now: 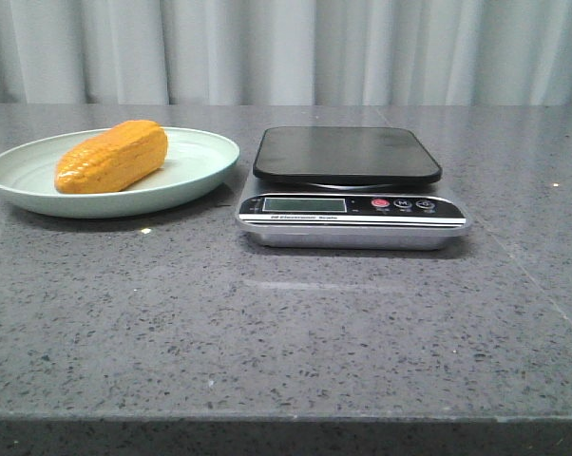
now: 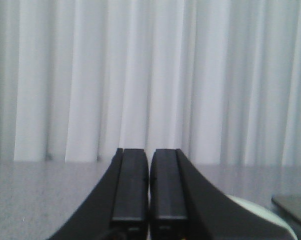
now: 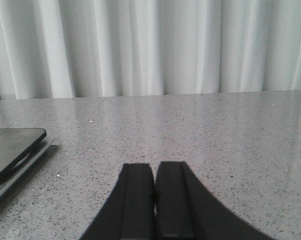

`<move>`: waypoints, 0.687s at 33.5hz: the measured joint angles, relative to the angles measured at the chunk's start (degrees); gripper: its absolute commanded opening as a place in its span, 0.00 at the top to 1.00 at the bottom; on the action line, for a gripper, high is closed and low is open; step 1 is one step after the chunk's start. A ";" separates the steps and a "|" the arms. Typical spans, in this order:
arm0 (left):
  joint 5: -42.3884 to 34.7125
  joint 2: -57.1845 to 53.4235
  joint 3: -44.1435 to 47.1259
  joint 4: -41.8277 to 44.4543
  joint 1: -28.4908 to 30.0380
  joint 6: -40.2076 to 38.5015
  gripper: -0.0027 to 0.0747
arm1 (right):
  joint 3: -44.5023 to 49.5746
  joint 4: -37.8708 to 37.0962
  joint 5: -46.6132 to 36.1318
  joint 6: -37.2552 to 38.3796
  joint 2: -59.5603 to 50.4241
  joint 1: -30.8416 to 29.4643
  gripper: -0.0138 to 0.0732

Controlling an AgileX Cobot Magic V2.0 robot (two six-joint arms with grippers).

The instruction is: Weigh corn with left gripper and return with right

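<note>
Landmark = scale (image 1: pixel 351 190), centre of the grey speckled table (image 1: pixel 267 323). Left of the scale: pale green plate (image 1: pixel 205 152), its rim near the scale's left edge. The corn (image 1: pixel 112 157) lies on its side on the plate, near plate centre, nothing touching it.

Front view shows corn, plate and scale, no arms. Left wrist view shows the left gripper (image 2: pixel 149 187), fingers pressed together, holding nothing, with only a plate rim sliver (image 2: pixel 250 206) and a scale corner (image 2: pixel 293 205) past it; corn is not visible there. Right wrist view shows the right gripper (image 3: pixel 155 200), also closed and empty, right of the scale platform (image 3: pixel 13 147).

Scale has a blank LCD, one red and two dark buttons. Front label is too small to read.
</note>
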 measured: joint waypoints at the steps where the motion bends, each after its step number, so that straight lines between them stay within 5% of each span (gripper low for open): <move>1: 0.00 0.00 -0.64 -0.69 0.00 0.00 0.79 | 0.00 0.00 0.00 0.00 0.00 0.00 0.66; 8: 11.01 0.31 -12.73 -0.40 0.00 0.00 0.79 | 0.00 0.00 0.00 0.00 0.00 0.00 0.66; 15: 30.32 7.65 -24.37 -0.29 0.00 0.00 0.79 | 0.00 0.00 0.00 0.00 0.00 0.00 0.66; 23: 32.99 11.38 -26.09 -0.75 0.00 0.00 0.79 | 0.00 0.00 0.00 0.00 0.00 0.00 0.66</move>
